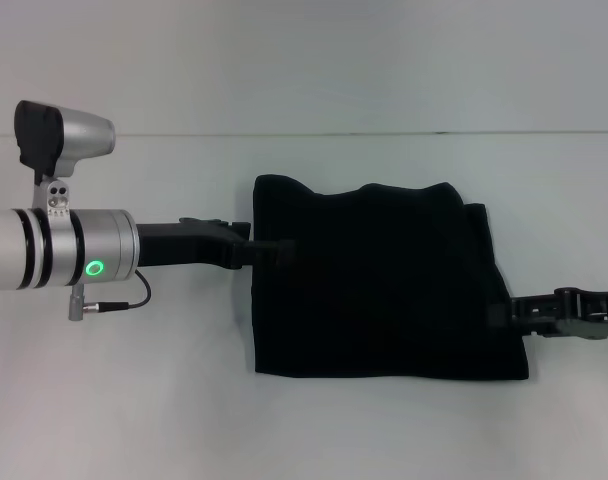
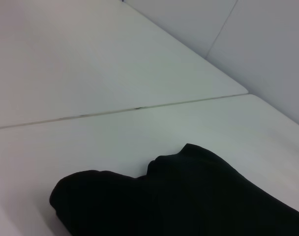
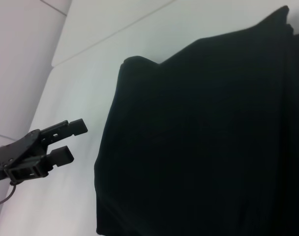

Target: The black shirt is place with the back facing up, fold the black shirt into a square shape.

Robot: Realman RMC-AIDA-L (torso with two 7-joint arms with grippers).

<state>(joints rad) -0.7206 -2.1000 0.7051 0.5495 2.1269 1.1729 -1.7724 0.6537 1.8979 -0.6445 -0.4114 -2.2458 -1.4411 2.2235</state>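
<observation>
The black shirt (image 1: 379, 280) is lying folded on the surface (image 1: 304, 430) between both claws. Left claw (image 3: 66, 141), narrowly parted, is sitting nearer; right claw (image 1: 499, 313): cannot tell.

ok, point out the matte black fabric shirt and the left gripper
matte black fabric shirt (image 1: 379, 285), head view, middle of the folded cloth
left gripper (image 3: 73, 140), right wrist view, between its two parted fingertips

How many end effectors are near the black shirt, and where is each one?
2. The left end effector is at the left edge of the black shirt, fingers apart in the right wrist view. The right end effector is at its right edge.
</observation>
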